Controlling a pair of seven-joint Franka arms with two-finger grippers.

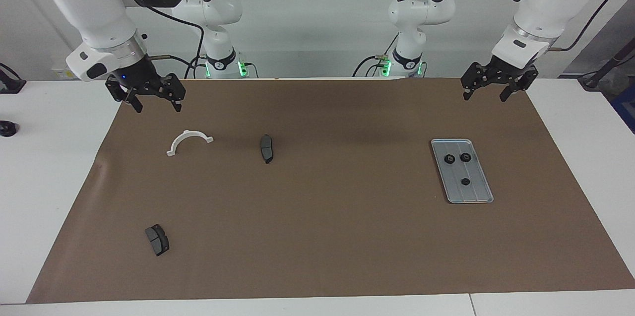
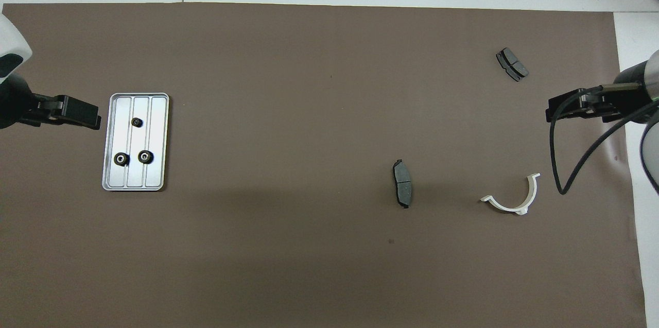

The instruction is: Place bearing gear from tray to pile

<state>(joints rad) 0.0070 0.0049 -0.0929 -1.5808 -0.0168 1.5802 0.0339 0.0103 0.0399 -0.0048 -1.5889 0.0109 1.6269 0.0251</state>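
A desk [image 1: 44, 167] covered by a brown mat [image 1: 322, 236] is seen, with two robot arms at one long edge. Toward the left arm's end of the desk a silver-grey ridged metal tray [image 1: 474, 196] [image 2: 157, 173] is laid flat on the mat. Three small black bearing gears are held in it: two gears [image 1: 449, 159] [image 2: 145, 156] [image 1: 465, 157] [image 2: 121, 159] side by side at the tray end nearer to the robots, and a third gear [image 1: 465, 181] [image 2: 136, 122] alone, farther from the robots. No gears are seen on the mat outside the tray.

The left hand [image 1: 491, 92] [image 2: 77, 114] is raised in the air over the mat edge, apart from the tray, with its fingers spread apart and nothing between them. The right hand [image 1: 158, 102] [image 2: 564, 111] is raised over the mat at the right arm's end, its fingers likewise apart and empty.

Toward the right arm's end a white half-ring [image 1: 188, 141] [image 2: 515, 199] is laid on the mat. A dark grey brake pad [image 1: 267, 148] [image 2: 402, 184] is placed near the middle, and a second brake pad [image 1: 157, 239] [image 2: 512, 64] lies farther from the robots than the half-ring.
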